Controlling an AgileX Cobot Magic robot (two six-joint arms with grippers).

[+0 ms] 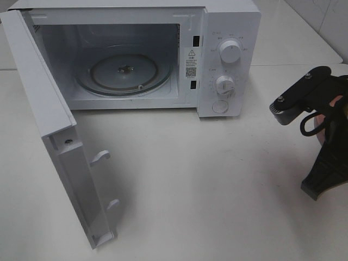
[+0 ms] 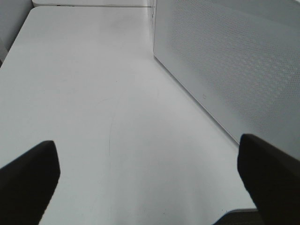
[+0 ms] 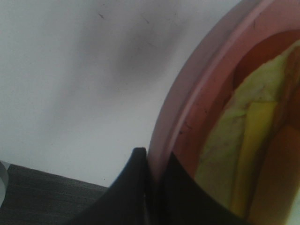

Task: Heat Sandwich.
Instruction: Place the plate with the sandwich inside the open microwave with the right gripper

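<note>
Two hands show: the left hand (image 2: 149, 174) hangs spread wide over the bench (image 2: 93, 93) beside the open microwave (image 1: 231, 27). The right hand (image 3: 155, 161) pinches the rim of the pink plate (image 3: 197, 79), which holds the sandwich (image 3: 255, 136), pale bread around yellow filling.

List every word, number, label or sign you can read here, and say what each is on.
A sticker on the microwave front, beside the cavity: a warning triangle and a code square; its print is too small to read.
Markings around the upper knob and the lower knob: too small to read.
The pink plate: no text.
No text is legible enough to quote.
</note>
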